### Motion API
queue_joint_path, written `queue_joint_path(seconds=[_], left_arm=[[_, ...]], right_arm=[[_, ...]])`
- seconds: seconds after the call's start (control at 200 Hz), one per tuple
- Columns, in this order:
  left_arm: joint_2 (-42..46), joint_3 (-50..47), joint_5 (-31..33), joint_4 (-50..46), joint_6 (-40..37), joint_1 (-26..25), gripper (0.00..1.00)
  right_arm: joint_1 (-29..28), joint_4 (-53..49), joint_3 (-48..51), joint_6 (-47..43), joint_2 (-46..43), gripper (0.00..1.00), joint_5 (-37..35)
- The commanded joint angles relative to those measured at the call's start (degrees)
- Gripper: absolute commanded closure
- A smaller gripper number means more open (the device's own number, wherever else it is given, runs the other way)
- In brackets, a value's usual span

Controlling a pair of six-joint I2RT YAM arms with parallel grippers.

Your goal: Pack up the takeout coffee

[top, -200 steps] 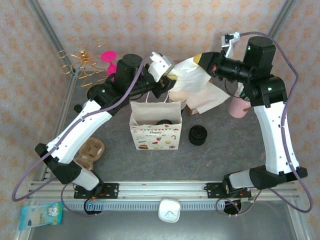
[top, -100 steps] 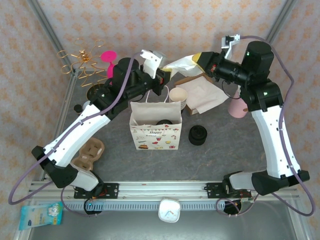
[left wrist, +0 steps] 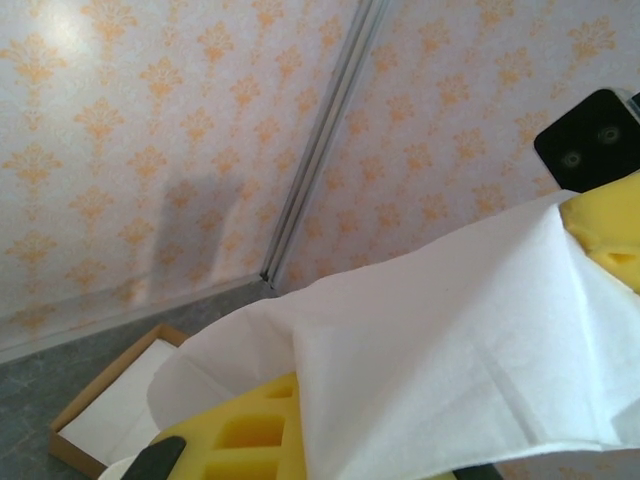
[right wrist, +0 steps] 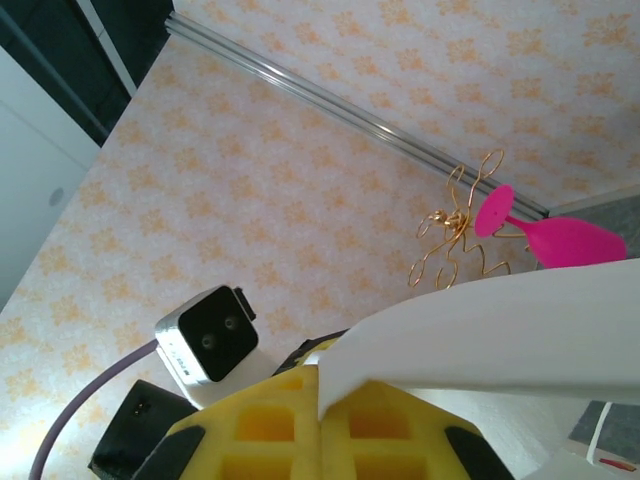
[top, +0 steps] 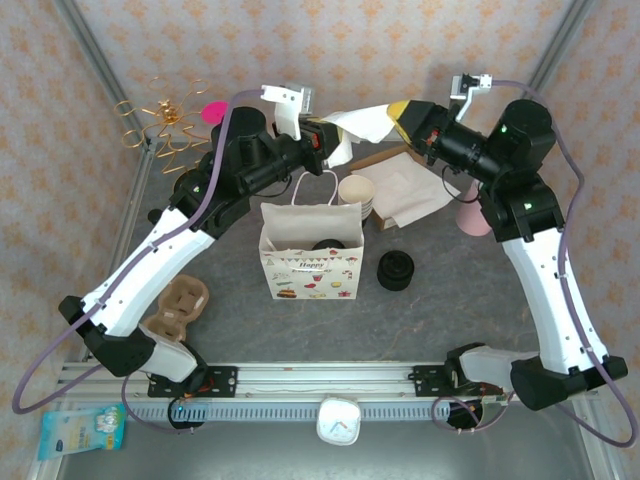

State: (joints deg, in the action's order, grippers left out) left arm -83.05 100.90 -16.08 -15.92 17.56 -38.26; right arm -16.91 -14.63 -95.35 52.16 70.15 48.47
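A white paper napkin [top: 362, 122] hangs stretched in the air over the back of the table. My left gripper [top: 322, 140] is shut on its left end and my right gripper [top: 408, 118] is shut on its right end. In the left wrist view the napkin [left wrist: 450, 330] drapes over my yellow fingers [left wrist: 235, 440]. In the right wrist view its edge [right wrist: 500, 330] is pinched between shut yellow pads [right wrist: 265, 430]. The takeout coffee's black lid [top: 327, 245] shows inside the open printed gift bag [top: 310, 275], which stands upright mid-table.
A stack of lidless cream cups [top: 357, 190] stands behind the bag, beside a shallow box of napkins [top: 412, 185]. Loose black lids [top: 395, 270] sit right of the bag. A brown cup carrier [top: 180, 305] lies left. A pink cup [top: 475, 215], gold wire stand [top: 165, 125] and pink glass [top: 212, 112] line the back.
My left gripper has closed on the napkin's free end and risen a little. The napkin, which drooped from the right gripper, is now spread between both.
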Motion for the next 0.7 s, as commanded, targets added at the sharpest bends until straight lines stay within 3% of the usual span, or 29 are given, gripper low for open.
queue_joint_path(seconds=[0.0,0.205,0.345,0.435,0.691], left_arm=[[-0.1,0.9,-2.3,-1.4,1.8,-0.1,0.99],[-0.3,1.5,-7.9,-6.3,2.9,-0.1,1.0],[0.3,1.8,-6.5,-6.1,10.8,0.0,1.0],[0.6,0.6,-10.0,-3.2,15.2,-0.1,1.0],[0.9,0.5,-14.7,-7.6,11.2,-0.3,1.0]], right_arm=[[0.0,-2.5,-5.6,-2.8,0.9,0.94,-2.1],[0.0,-7.3,-12.2,-4.9,6.3,0.82,-0.1],[0.0,-9.7,-14.7,-6.8,8.6,0.69,0.1],[0.2,-12.1,-15.9,-8.7,10.1,0.58,-0.3],[1.2,-20.9,-27.1,-13.4,18.7,0.43,0.0]])
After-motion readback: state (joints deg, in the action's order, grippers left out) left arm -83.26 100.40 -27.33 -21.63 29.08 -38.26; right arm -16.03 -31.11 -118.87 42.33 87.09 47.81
